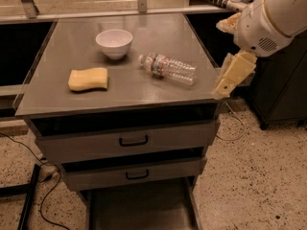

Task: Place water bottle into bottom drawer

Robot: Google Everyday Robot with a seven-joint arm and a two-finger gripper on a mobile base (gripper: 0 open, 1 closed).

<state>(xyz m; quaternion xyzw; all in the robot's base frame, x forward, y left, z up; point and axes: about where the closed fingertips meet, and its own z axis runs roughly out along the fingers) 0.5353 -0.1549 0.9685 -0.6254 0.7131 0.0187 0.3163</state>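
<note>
Grey bottom drawer (139,209) open, end effector (223,87) upper-right

White arm (284,7): thick, smooth cylindrical link. It ends in a rounded white wrist housing (256,28). Small oval grille (267,44) of dark dots on housing's lower face. Cream-yellow gripper (224,87), flat-sided and tapering, just off the counter's (120,94) front right corner. Cream gripper finger at housing's upper left.
</note>
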